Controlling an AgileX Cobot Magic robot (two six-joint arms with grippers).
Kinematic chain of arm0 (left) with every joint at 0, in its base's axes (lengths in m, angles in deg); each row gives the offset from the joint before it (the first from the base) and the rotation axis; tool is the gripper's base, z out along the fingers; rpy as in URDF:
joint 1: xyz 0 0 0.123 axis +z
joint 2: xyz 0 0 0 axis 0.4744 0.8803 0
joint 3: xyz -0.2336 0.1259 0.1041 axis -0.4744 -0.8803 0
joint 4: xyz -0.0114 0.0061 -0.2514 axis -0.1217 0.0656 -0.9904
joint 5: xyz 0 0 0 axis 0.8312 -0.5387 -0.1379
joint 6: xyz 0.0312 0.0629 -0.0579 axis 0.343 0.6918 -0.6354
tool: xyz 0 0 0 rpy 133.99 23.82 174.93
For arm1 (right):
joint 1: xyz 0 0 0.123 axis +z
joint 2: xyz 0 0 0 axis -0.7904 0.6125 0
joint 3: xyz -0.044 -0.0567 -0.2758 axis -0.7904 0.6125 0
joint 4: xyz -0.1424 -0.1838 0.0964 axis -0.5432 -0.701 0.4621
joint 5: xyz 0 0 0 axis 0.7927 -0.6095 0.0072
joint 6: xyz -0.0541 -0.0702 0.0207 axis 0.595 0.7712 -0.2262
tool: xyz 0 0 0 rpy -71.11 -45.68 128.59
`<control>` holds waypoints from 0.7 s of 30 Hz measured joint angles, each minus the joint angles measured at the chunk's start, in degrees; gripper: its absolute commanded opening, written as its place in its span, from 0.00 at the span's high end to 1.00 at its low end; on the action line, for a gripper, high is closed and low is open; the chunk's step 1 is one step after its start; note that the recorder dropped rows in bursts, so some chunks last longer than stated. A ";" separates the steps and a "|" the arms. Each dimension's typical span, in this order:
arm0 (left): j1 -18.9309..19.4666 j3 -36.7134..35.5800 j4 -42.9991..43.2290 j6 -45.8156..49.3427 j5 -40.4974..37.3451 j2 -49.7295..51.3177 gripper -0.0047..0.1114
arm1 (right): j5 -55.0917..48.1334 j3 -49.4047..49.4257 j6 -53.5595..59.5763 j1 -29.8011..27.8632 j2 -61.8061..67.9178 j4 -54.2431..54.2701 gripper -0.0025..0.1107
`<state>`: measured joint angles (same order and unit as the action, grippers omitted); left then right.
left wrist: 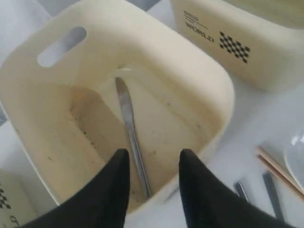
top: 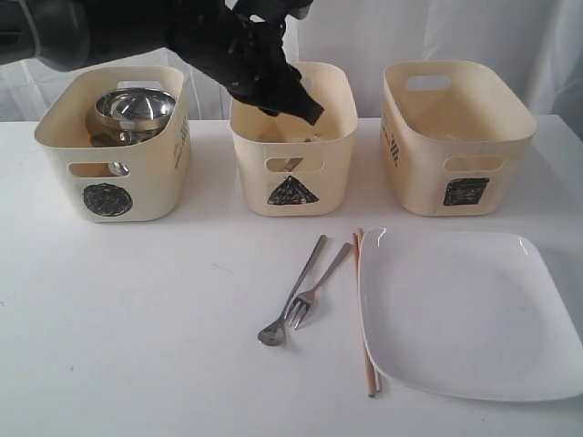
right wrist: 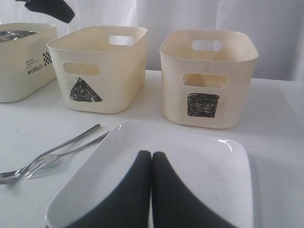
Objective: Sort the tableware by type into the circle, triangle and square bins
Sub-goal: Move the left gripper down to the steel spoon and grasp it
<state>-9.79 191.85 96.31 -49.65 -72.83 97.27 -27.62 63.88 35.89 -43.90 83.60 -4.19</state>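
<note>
Hanging over the triangle bin [top: 291, 159], the left claw [left wrist: 152, 187] has its fingers spread with nothing between them. Below it a steel knife [left wrist: 129, 128] lies alone along the bin's floor. The three cream bins stand in a row along the back edge of the bench [top: 137, 319], with narrow gaps between them: the circle bin [top: 109, 173] toward the left edge, the square bin [top: 455, 146] toward the right edge. A steel bowl [top: 135, 107] sits high in the circle bin on other steel ware that I cannot tell apart.

The large white square plate [top: 465, 314] fills the front right corner, its rim stopping short of the bench's right edge. Wooden chopsticks [top: 364, 309] lie just beside its left rim, perhaps touching it. A fork [top: 330, 273] and a spoon [top: 304, 273] lie side by side near them, heads toward the front edge. The right claw [right wrist: 152, 190] is pressed together, holding nothing, in front of the plate, well above the bench.

From the cutlery to the left edge the white bench is open. Pale cloth [top: 547, 55] hangs behind the bins.
</note>
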 measured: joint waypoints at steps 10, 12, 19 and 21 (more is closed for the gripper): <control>-4.03 -16.54 -3.09 0.25 -6.36 -7.22 0.61 | 0.00 0.00 0.00 0.00 0.00 0.00 0.98; -5.30 -20.27 -3.78 0.25 -6.47 -8.54 0.61 | 0.00 0.00 0.00 0.00 0.00 0.00 0.98; -6.02 -23.38 -9.56 -4.45 -4.34 -8.62 0.44 | 0.00 0.00 0.00 0.00 0.00 0.00 0.98; -5.89 -23.38 -10.90 -4.45 -3.32 -8.50 0.43 | 0.00 0.00 0.00 0.00 0.00 0.00 0.98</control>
<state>-15.68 168.46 85.42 -54.10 -76.15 88.77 -27.62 63.88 35.89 -43.90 83.60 -4.19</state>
